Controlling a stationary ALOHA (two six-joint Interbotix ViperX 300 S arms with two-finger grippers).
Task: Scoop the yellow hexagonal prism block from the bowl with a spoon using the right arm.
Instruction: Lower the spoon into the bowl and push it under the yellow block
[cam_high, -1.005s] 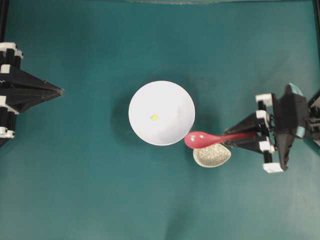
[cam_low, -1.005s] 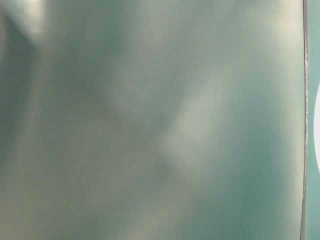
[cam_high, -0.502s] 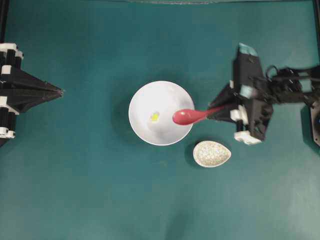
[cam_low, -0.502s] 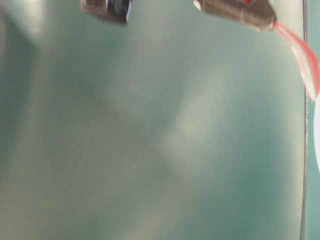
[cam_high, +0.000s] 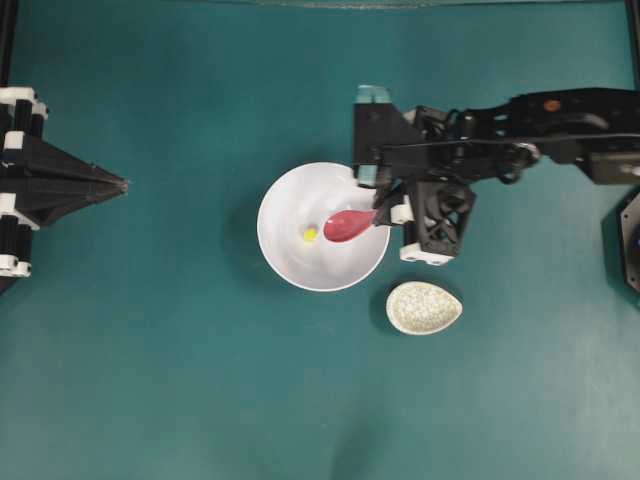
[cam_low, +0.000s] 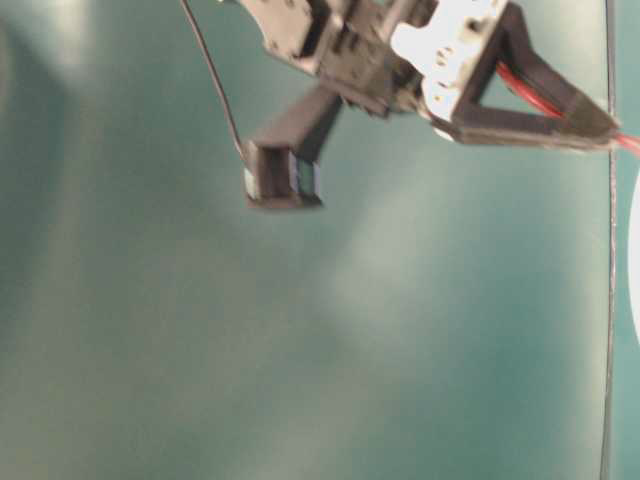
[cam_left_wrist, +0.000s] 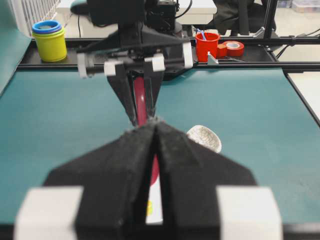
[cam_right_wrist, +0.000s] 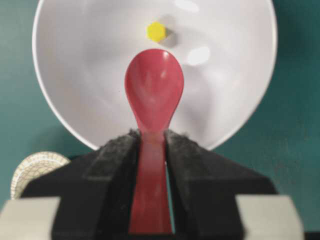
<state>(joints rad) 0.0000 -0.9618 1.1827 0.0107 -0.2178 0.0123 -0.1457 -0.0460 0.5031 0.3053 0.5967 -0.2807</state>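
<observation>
Right end effector (cam_right_wrist: 152, 142) is clenched on the handle of the spoon (cam_right_wrist: 154, 92), both black padded fingers pressed against its sides, and it reaches over the rim of the bowl (cam_high: 290, 265) from the right of the overhead view. Glossy and pink-red, the spoon has a deep oval scoop that hangs inside the bowl, empty, with its tip just short of the block (cam_right_wrist: 156, 31). That block is a tiny bright yellow hexagon, far smaller than the scoop, lying on the bowl's smooth white inner wall near the middle. Round, plain and shiny, the bowl sits on the teal desk (cam_high: 180, 380), which looks matte.

Left end effector (cam_high: 118, 184) waits well apart at the left edge, its pointed black fingers pressed together with nothing between them. A small speckled egg-shaped dish (cam_high: 424, 308) lies near the bowl's lower right, apart from it. Nothing lies between scoop and block.
</observation>
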